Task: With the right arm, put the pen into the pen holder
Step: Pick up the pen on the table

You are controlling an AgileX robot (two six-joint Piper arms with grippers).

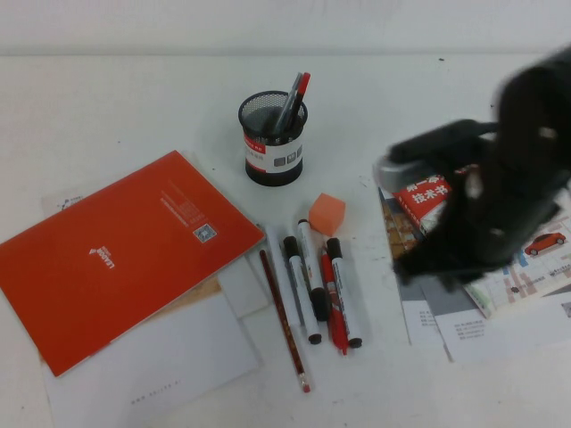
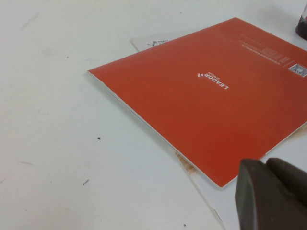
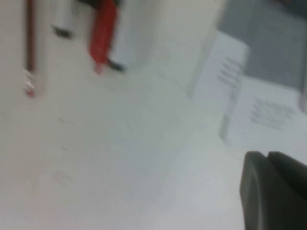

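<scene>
Pens lie near the worktop's front edge; I judge the pen (image 1: 346, 292) rightmost, probably for my right gripper (image 1: 419, 263), whose opening I cannot tell. Pen holder (image 1: 273, 138) stands toward the far edge; the left gripper (image 2: 271, 194), near the red booklet (image 2: 216, 96), looks closed and empty.

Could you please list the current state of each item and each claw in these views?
pen: lying flat on the table, capped, ungrasped.
pen holder: upright, already holding two pens.
red pen: lying flat beside the pen.
pencil: lying flat.
orange booklet: closed, on papers.
right claw: above the table near the papers, empty.
left claw: off the booklet's near side, holding nothing.
</scene>
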